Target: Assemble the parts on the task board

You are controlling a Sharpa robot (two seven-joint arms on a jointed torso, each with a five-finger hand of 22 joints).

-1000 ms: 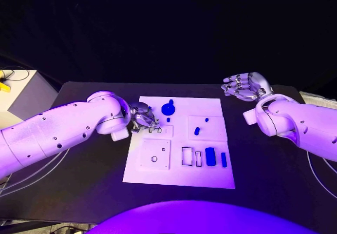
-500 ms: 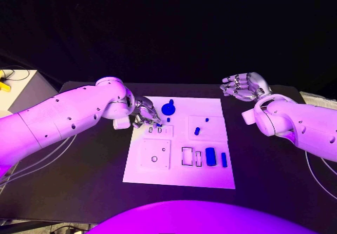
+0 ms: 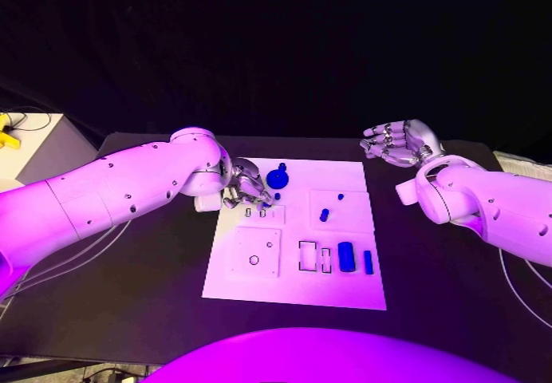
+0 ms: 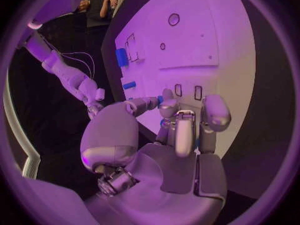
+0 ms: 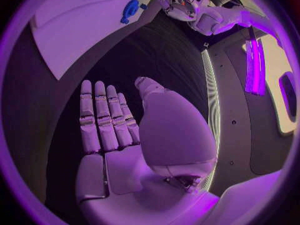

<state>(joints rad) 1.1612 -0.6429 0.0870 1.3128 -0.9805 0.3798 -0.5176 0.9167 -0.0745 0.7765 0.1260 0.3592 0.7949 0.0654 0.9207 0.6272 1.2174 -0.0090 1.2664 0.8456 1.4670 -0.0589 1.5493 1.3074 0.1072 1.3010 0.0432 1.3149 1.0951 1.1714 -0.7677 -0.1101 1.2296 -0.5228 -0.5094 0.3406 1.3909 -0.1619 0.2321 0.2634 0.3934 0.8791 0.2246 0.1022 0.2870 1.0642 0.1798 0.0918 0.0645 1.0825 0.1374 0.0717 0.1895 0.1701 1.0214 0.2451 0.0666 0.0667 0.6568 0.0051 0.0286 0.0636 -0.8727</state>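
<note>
Several blue parts lie loose on the task board point(image 3: 345, 279), so I judge the assembly to be at an early stage. I count a large round part point(image 3: 277, 178) near the far edge of the board, a small peg point(image 3: 323, 214) and a smaller stud point(image 3: 340, 195) on the raised square toward my right side, and two bars, a broad bar point(image 3: 345, 255) and a thin bar point(image 3: 367, 262), beside the rectangular slots point(image 3: 307, 255) in the near row. Those slots look unfilled, as does the hole point(image 3: 252, 259) in the near-left square. I cannot tell whether the peg and stud are seated or merely resting.

My left hand point(image 3: 244, 191) is over the far-left corner of the board, just above a pair of small slots point(image 3: 263, 213). In the left wrist view its fingers point(image 4: 181, 130) are curled close together, with a speck of blue showing between the thumb and fingertips. It appears to pinch a small part, but I cannot tell for certain.

My right hand point(image 3: 397, 142) hangs off the board, well apart from it, past the far-right corner. The right wrist view shows its fingers point(image 5: 103, 120) straight and spread from the thumb, holding nothing.

My assessment: nearly all of the insertions remain to be done.
</note>
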